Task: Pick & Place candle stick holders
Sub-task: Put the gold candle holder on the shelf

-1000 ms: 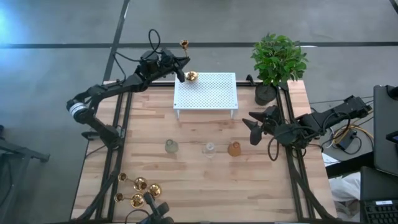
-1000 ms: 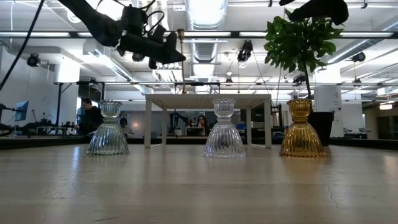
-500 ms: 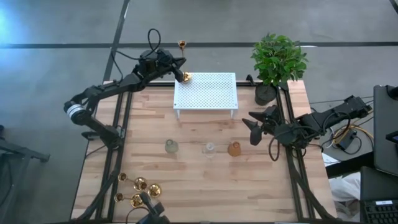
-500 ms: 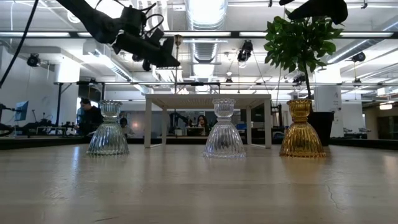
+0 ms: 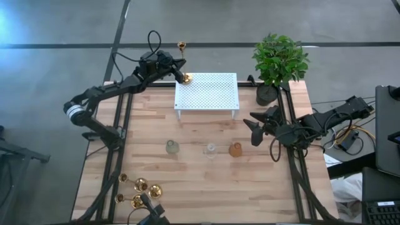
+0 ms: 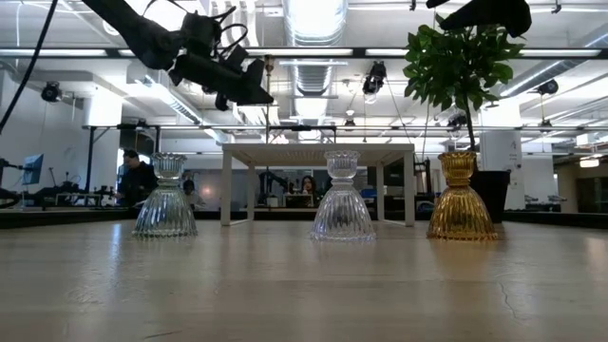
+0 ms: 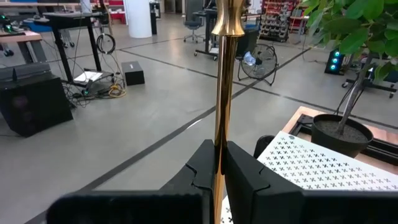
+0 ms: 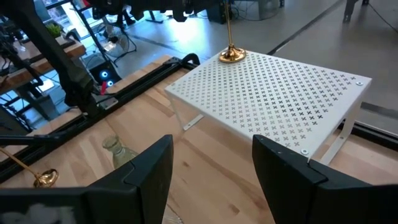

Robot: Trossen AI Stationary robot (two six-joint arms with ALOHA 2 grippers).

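Note:
One gold candle stick holder (image 7: 222, 74) stands nearly upright at the far left corner of the white perforated shelf (image 5: 209, 94). Its round base (image 8: 231, 56) is at that corner; I cannot tell whether it touches the shelf. My left gripper (image 5: 178, 67) is shut on its thin stem and reaches in from the table's far left. Several more gold candle stick holders (image 5: 139, 187) stand at the table's near left edge. My right gripper (image 8: 211, 167) hangs open at the table's right side, touching nothing. My left gripper pinches the thin stem (image 7: 219, 140) between its two fingers, about midway up. The fingers come in level from the table's left and lie across the stem. The holder stands nearly upright in the hold, cup (image 7: 227, 22) on top and base (image 5: 185, 78) at the shelf's far left corner.
Two clear glass holders (image 5: 172, 147) (image 5: 210, 150) and an amber one (image 5: 235, 149) stand in a row across the table's middle. A potted plant (image 5: 279, 59) stands at the far right, beside the shelf. Bare wood lies between the row and the shelf.
My left gripper has tipped a little while staying shut on the stem. The candle stick holder has come nearer to upright. Its base has swung toward the table's left, onto the shelf's far left corner.

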